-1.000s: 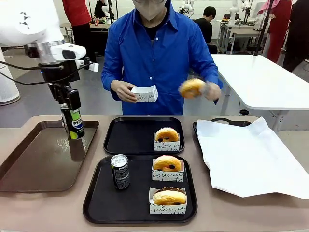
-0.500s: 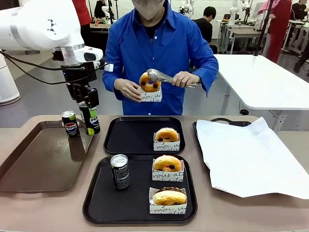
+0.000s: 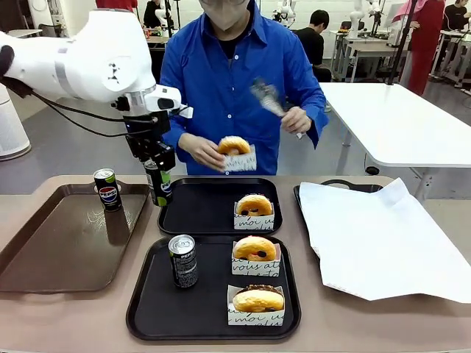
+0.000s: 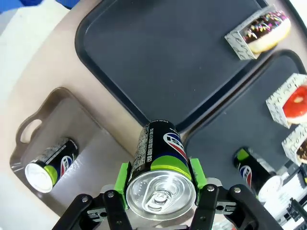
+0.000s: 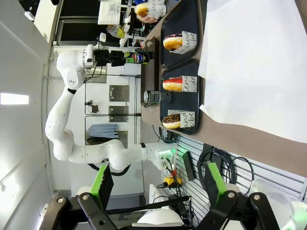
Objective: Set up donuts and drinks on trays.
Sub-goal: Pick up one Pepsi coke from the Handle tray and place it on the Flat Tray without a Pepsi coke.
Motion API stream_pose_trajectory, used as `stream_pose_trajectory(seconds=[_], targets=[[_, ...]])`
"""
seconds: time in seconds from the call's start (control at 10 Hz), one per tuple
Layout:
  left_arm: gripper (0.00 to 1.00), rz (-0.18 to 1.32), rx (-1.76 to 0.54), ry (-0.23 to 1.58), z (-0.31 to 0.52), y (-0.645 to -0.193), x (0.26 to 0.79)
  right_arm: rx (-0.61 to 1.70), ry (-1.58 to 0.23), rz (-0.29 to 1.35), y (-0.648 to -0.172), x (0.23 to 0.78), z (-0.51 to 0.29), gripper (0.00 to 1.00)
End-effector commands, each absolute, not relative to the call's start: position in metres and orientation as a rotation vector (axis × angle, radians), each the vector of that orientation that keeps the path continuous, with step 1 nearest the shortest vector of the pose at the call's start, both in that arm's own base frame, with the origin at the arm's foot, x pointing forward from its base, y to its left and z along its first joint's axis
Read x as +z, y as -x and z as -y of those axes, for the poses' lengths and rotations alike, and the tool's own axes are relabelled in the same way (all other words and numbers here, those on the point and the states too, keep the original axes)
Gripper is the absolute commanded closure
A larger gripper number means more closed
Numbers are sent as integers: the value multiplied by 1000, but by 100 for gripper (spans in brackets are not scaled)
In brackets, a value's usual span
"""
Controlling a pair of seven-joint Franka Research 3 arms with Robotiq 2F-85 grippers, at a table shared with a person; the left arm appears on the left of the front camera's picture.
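Beige table (image 3: 88,323), left gripper (image 3: 159,179) pinching a drink can (image 3: 160,184) above far black tray's (image 3: 193,209) edge, right gripper (image 5: 156,184) fingers spread

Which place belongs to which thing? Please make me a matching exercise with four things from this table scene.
Things:
1. slim dark drink can with green band
2. dark drink can with round blue-red-white logo
3. dark drink can with silver top
4. golden donut in white paper sleeve

Places:
A. standing on the near black square tray
B. in the person's hand
C. held in the left gripper
D. standing on the long brown tray

Pairs: 1-C, 2-D, 3-A, 4-B
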State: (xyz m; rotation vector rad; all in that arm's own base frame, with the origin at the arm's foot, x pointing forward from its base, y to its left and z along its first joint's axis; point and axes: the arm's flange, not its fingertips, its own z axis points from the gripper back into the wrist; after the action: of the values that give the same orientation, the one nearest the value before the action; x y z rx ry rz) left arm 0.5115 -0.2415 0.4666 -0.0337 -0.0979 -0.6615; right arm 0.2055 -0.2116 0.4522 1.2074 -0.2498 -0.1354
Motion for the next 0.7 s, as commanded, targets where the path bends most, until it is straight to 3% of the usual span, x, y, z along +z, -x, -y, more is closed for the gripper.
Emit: stream_pose_trajectory(seconds=[0.0,0.2,0.4,0.6], targets=[[41,120,-636,6,254,-511,457,-121,-1227,268,-205,452,212,0],[41,62,-652,39,247,-499,456,-121,-1227,268,-205,452,212,0],[41,-79,-828,16,175,-411,513,-121,-1227,268,-205,452,212,0],[41,-31,-886,43,112,-341,526,-121,-1227,268,-205,452,212,0]])
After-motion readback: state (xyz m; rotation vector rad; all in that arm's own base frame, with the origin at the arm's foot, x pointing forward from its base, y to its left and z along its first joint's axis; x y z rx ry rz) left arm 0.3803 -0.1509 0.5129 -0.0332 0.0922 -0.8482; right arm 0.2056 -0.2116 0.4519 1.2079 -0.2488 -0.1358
